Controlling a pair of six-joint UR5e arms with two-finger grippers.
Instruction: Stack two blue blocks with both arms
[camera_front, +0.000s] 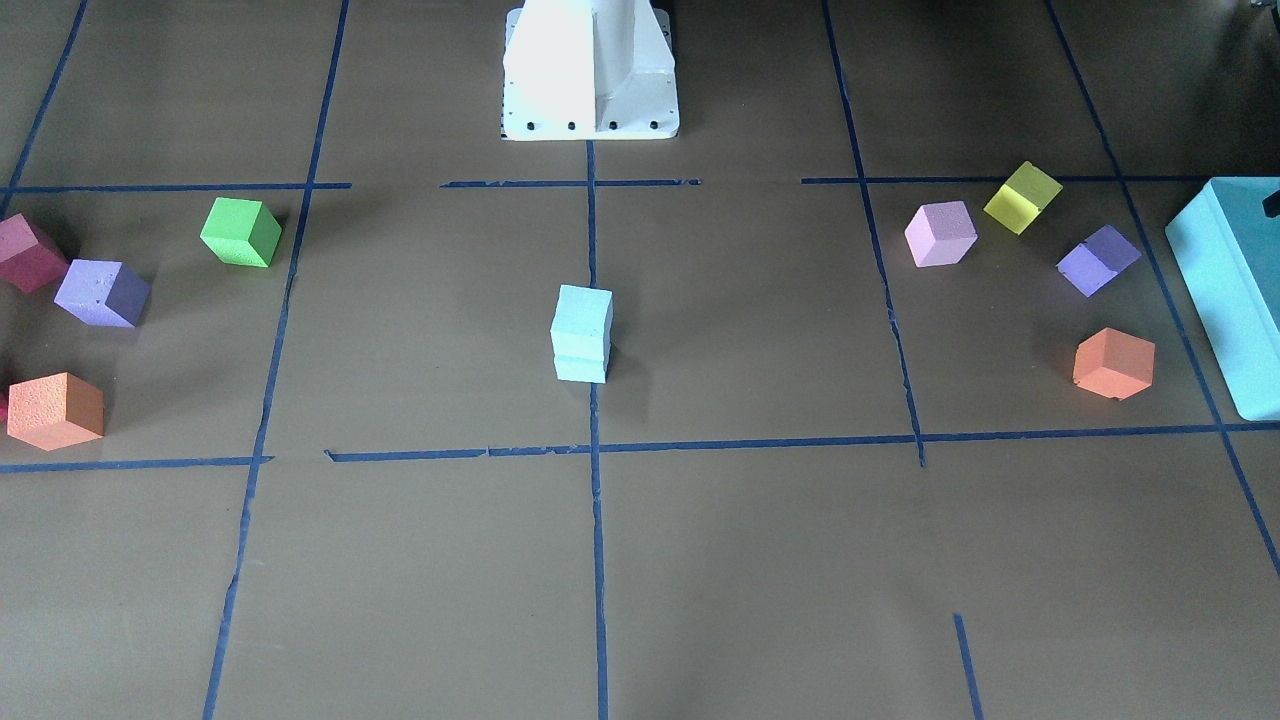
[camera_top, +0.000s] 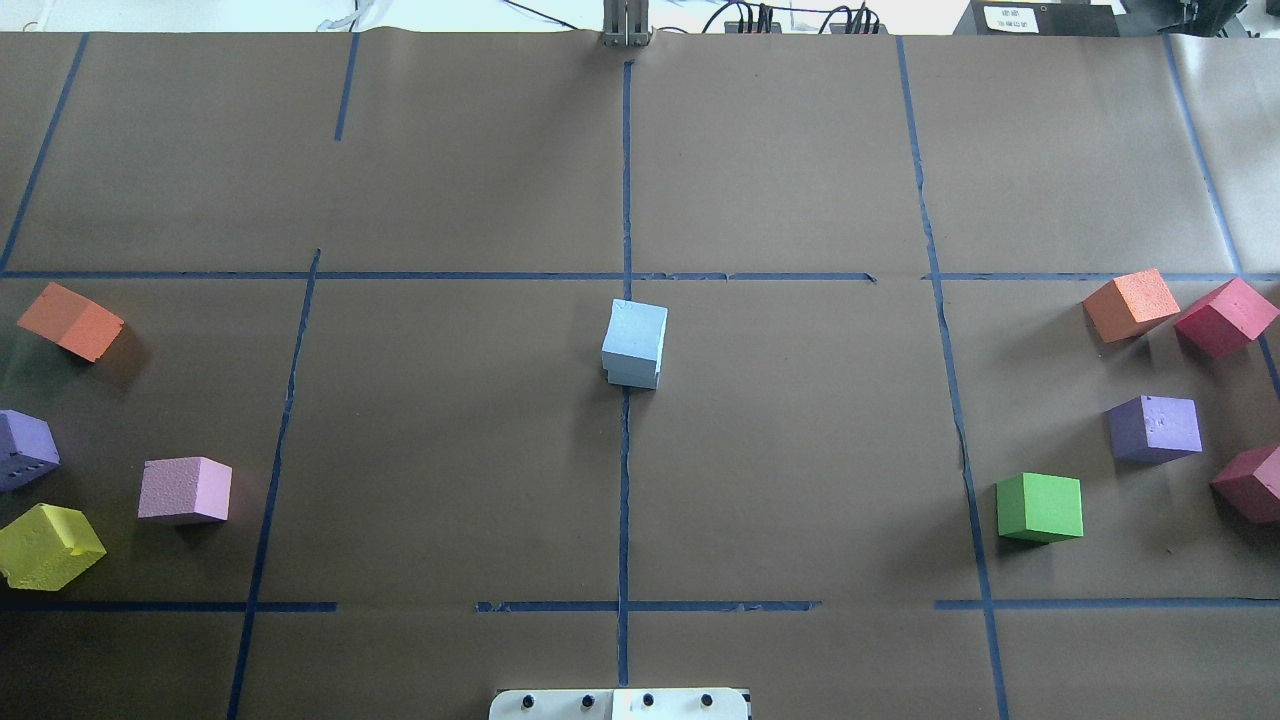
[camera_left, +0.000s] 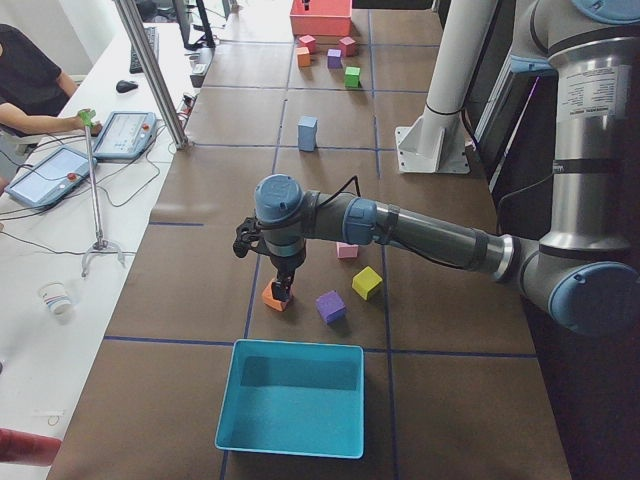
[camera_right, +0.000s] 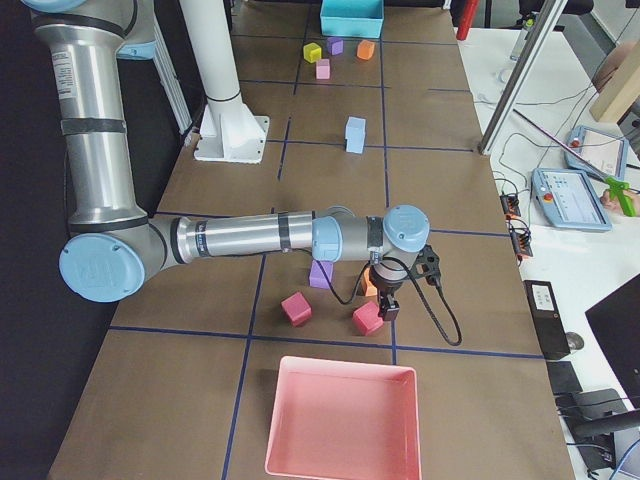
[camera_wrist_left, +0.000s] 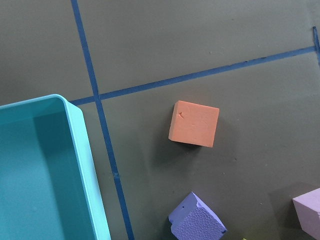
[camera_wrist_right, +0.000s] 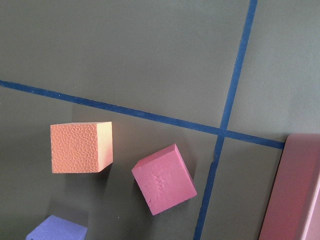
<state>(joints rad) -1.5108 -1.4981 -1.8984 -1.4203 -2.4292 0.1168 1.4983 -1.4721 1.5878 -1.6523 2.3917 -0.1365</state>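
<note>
The two pale blue blocks stand stacked at the table's middle, the upper block (camera_front: 582, 312) on the lower block (camera_front: 580, 366), slightly offset. The stack also shows in the overhead view (camera_top: 635, 337) and in both side views (camera_left: 308, 132) (camera_right: 355, 133). My left gripper (camera_left: 283, 292) hangs far from the stack, over an orange cube (camera_left: 272, 297) by the teal box. My right gripper (camera_right: 386, 306) hangs at the other end, over a magenta cube (camera_right: 366, 319). Both grippers show only in the side views, so I cannot tell if they are open or shut.
A teal box (camera_left: 292, 398) sits at the left end and a pink tray (camera_right: 340, 420) at the right end. Coloured cubes lie at both ends: orange (camera_wrist_left: 194, 123), purple (camera_wrist_left: 196, 222), green (camera_top: 1040, 507), yellow (camera_top: 48, 545), magenta (camera_wrist_right: 164, 178).
</note>
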